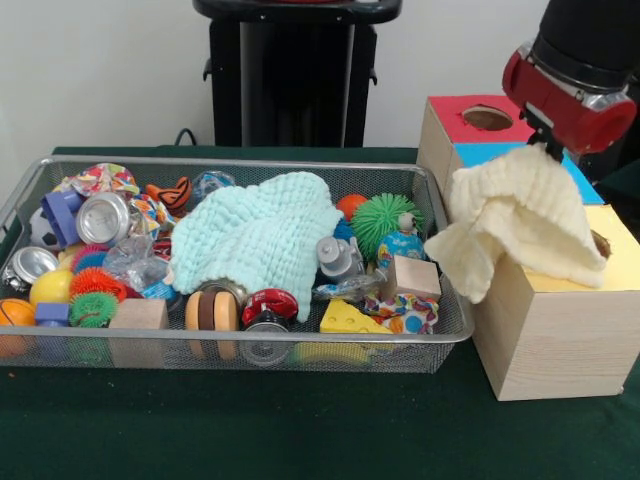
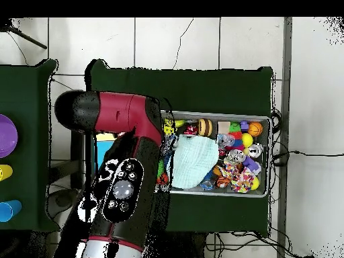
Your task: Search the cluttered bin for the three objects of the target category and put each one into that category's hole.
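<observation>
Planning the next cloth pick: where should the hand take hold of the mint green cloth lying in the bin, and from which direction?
Probably straight from above, pinching the raised fold near the middle of the mint green cloth. It lies draped over other toys in the wire bin, bunched into soft ridges that a pinch can gather, while its edges tuck down among clutter.

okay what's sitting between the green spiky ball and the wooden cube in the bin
In the front view, a small blue globe-like toy stands between the green spiky ball and the wooden cube.
</observation>
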You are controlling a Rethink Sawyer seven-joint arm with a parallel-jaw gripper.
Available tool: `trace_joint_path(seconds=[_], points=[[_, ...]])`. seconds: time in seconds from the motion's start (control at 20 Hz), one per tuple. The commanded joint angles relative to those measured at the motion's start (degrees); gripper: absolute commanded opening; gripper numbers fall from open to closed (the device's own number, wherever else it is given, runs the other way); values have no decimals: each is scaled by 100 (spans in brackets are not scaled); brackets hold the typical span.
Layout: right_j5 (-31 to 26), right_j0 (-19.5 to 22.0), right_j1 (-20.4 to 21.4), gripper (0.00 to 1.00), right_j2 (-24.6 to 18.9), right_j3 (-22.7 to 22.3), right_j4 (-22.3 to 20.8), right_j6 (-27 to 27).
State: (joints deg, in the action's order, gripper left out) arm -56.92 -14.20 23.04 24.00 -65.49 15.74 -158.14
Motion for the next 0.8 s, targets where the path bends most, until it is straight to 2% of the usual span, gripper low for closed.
trace_joint_path(seconds=[0.05, 0.35, 0.6, 0.8], points=[[-69, -199, -307, 0, -330, 4, -38, -908], [-423, -403, -398, 0, -371, 344, 319, -1466], [-443, -526, -497, 0, -430, 544, 698, -1809], [-407, -579, -578, 0, -343, 582, 816, -1802]])
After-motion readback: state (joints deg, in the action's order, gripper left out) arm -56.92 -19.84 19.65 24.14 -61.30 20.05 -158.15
